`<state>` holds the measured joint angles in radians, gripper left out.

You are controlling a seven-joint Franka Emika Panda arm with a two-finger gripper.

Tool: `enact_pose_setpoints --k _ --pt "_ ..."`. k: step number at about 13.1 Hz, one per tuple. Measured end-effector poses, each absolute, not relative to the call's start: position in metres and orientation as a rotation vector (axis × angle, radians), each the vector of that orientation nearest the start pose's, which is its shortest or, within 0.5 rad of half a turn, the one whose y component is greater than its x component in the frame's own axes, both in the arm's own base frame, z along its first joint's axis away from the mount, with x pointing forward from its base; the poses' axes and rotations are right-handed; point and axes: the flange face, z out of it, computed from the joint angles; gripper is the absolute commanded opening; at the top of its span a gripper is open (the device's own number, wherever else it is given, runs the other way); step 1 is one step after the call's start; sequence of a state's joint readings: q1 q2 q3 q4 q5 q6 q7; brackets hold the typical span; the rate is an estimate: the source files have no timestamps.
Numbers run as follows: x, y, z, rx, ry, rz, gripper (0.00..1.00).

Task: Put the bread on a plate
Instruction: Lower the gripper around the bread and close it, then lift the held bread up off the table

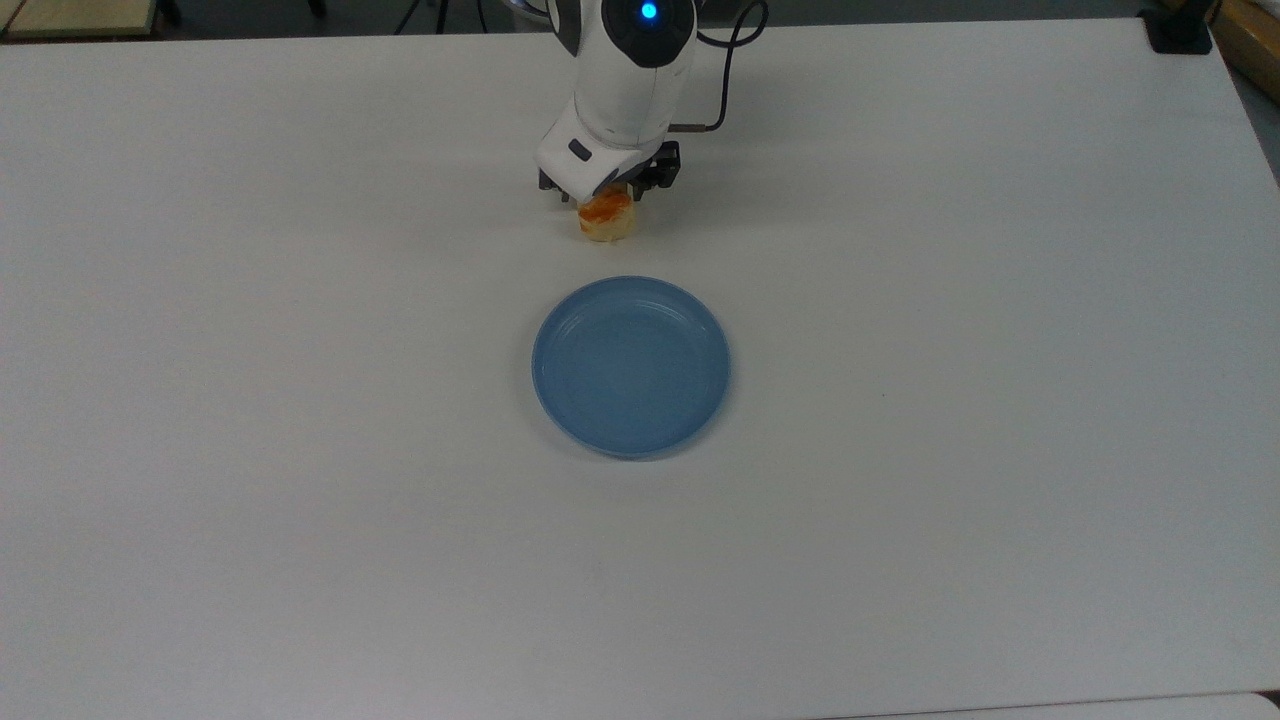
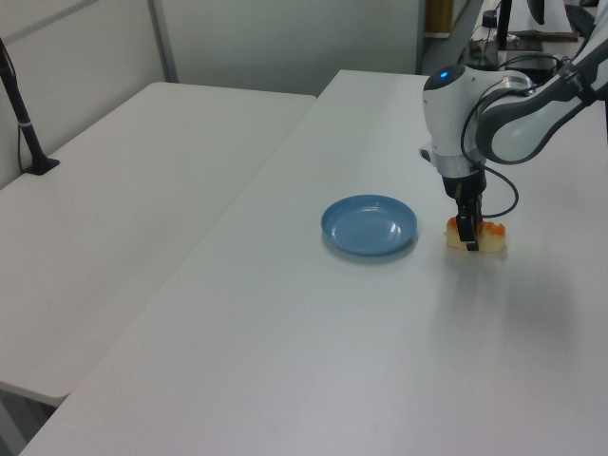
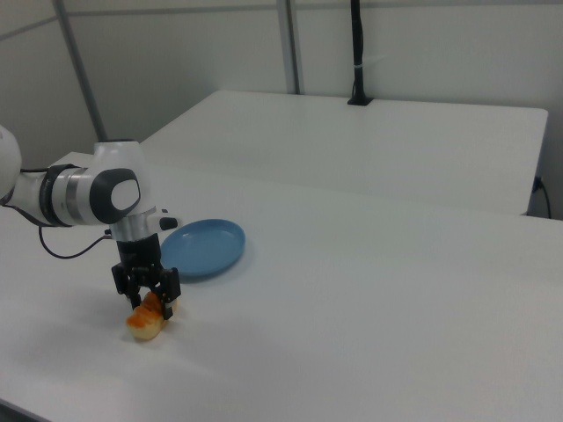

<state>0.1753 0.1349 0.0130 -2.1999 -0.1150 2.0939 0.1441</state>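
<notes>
Beige bread: the small oblong bread point(image 3: 146, 322) with orange-brown lumps lay on the white bench point(image 1: 950, 400), near the round light-blue plastic plate point(image 1: 631, 366).
Pincer: the black pincer point(image 3: 147, 291) straddled it, fingers apart, not yet clamped.
Risk: a hard squeeze could tip or crush it.

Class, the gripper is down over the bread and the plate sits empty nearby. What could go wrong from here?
1. The gripper straddles the bread close to its middle, but the free ends may sag once lifted.
2. The lumpy top could be crushed if the fingers close hard.
3. The plate has a raised rim; a low carry could nudge it.
</notes>
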Motion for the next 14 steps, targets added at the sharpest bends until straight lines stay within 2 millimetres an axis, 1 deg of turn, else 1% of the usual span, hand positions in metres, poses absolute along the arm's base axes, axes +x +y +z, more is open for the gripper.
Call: enact_pose_setpoints --k 3,4,6,7,9,11,12,14 --pt "0.512 0.092 0.309 -3.247 -0.184 0.346 0.12" --pt "0.515 0.092 0.318 -3.249 -0.183 0.323 0.12" --pt "0.522 0.092 0.352 -3.254 -0.184 0.339 0.13" --pt "0.527 0.092 0.373 -3.250 -0.189 0.341 0.14" --pt "0.542 0.093 0.427 -3.206 -0.166 0.293 0.17" --pt "0.558 0.088 0.481 -3.158 -0.119 0.182 0.19" --pt "0.564 0.085 0.500 -3.142 -0.097 0.128 0.20" --pt "0.579 0.082 0.526 -3.116 -0.067 0.039 0.21"
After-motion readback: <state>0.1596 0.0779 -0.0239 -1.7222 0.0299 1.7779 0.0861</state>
